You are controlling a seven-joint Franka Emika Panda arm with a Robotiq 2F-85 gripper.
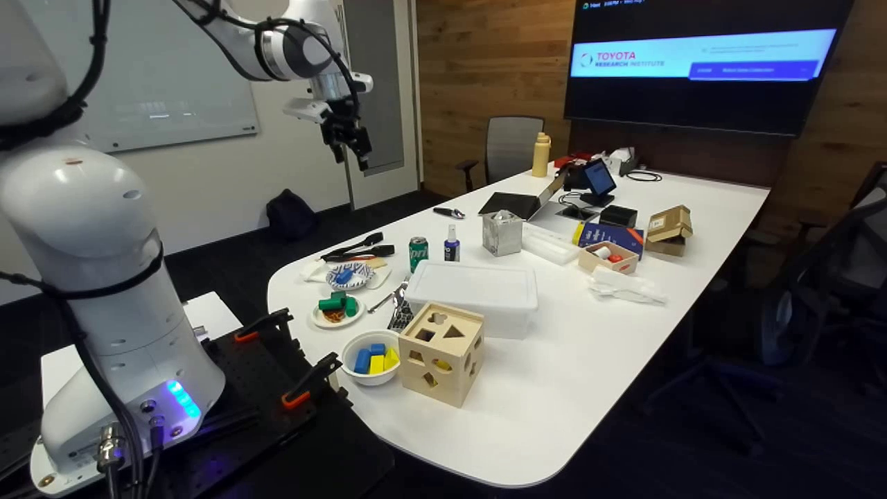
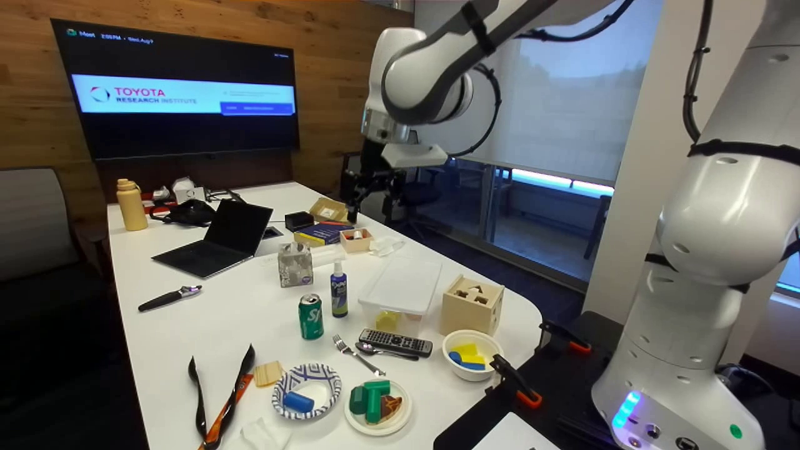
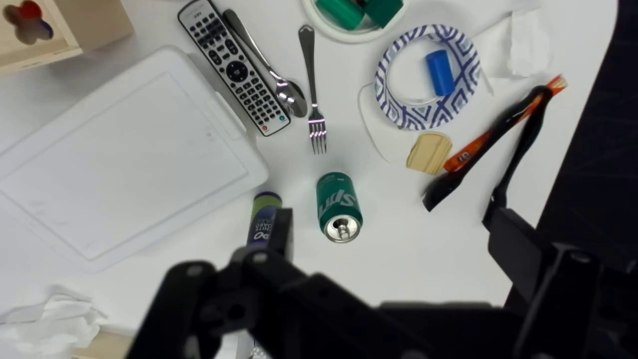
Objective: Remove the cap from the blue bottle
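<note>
Bottle (image 2: pixel 339 295), blue, slim and cylindrical, stands upright on the smooth white table (image 2: pixel 250 328) in both exterior views, its narrow white cap (image 2: pixel 338 267) seated on top. With the bottle as centre of the dial in an exterior view, a green metal can (image 2: pixel 310 317) stands near it at eight o'clock, a boxy tissue carton (image 2: pixel 295 265) with mottled grey sides at ten, and a translucent, flat-lidded container (image 2: pixel 403 286) at three. Farther out at three sits a pale wooden shape-sorter box (image 2: pixel 469 312), its faces cut with holes. Between four and five lies a slab-like remote (image 2: pixel 395 342) studded with buttons; between five and six, a shiny metal fork (image 2: pixel 359 356); between six and seven, a bowl (image 2: pixel 307 372) with a geometric blue pattern and a smooth blue cylinder (image 2: pixel 298 402) inside. Well above the table hangs the gripper (image 3: pixel 394 224); in the wrist view its blunt black fingers (image 3: pixel 518 244) are spread wide, white table and the can's round silver top showing between them, while the finger at nine o'clock hides part of the bottle.
</note>
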